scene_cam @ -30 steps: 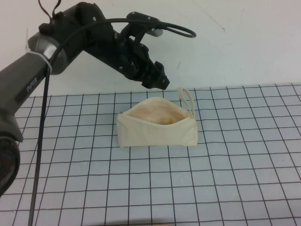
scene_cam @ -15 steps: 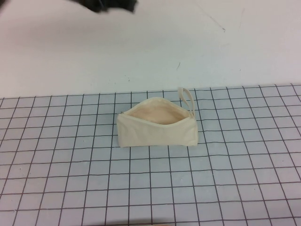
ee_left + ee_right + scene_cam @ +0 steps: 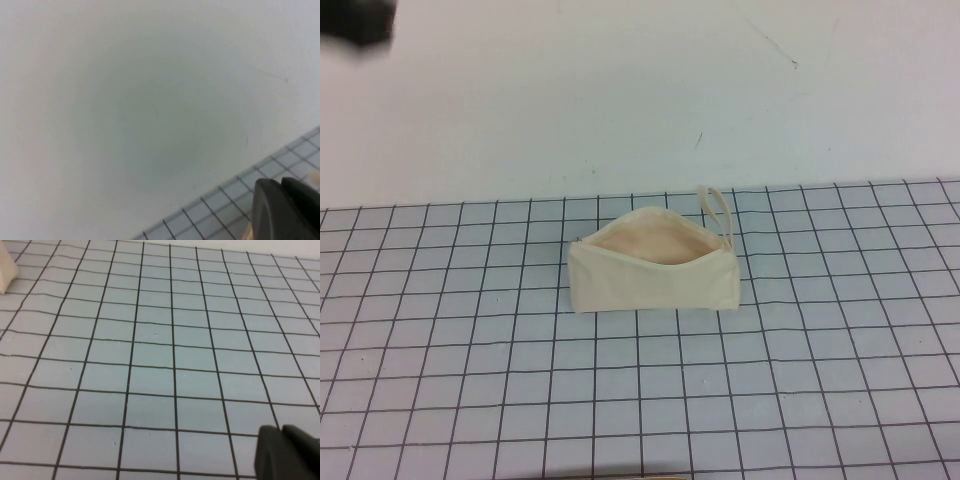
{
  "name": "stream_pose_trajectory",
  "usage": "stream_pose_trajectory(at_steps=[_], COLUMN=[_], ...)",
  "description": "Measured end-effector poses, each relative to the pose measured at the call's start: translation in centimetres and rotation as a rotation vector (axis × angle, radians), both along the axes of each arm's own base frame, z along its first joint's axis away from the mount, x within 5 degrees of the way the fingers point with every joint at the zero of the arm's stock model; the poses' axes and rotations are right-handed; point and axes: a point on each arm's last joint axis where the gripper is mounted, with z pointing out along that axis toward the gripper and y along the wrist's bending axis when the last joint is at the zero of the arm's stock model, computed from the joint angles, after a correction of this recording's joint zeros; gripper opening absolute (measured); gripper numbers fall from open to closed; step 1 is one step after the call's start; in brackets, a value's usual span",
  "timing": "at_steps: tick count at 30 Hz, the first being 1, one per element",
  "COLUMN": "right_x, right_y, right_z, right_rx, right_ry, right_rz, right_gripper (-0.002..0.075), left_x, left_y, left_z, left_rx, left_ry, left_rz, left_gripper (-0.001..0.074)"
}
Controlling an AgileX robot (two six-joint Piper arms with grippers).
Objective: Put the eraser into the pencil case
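Even, bright light; soft focus, faint shadows.

**No readable text**

No txt, labels, brands, nos. or signs legible in any view. Pencil case [image 3: 655, 275], mid-mat, is plain cream fabric w/ no print or tag. Grid mat [image 3: 820, 400] has only black lines, no numerals. White wall [image 3: 640, 90] at the far side shows faint scratches, no lettering.

Left gripper [image 3: 287, 210]: dark housing, no markings visible; it sits high at the far left, short of the mat's far edge. Right gripper [image 3: 287, 452]: dark housing too, no markings; it's low over the mat, right of the case. Eraser not visible, so no print to read.
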Motion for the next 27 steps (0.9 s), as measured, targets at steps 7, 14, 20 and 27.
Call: stream_pose_trajectory(at_steps=[7,14,20,27], right_x=[0.0,0.0,0.0,0.0], right_y=[0.0,0.0,0.0,0.0], right_z=[0.0,0.0,0.0,0.0], right_rx=[0.000,0.000,0.000,0.002], right_ry=[0.000,0.000,0.000,0.000], right_rz=[0.000,0.000,0.000,-0.001], right_gripper=[-0.0001,-0.0001,-0.0001,-0.0001], left_x=[-6.4,-11.2,-11.9,-11.6], left_y=[2.6,4.2,4.4,4.3], left_z=[-7.8,-12.2,-14.1,-16.4], left_rx=[0.044,0.031,0.036,0.064], left_ry=[0.120,0.113,0.141,0.221], left_rz=[0.036,0.033,0.031,0.033], left_gripper=[0.0000,0.0000,0.0000,-0.0001])
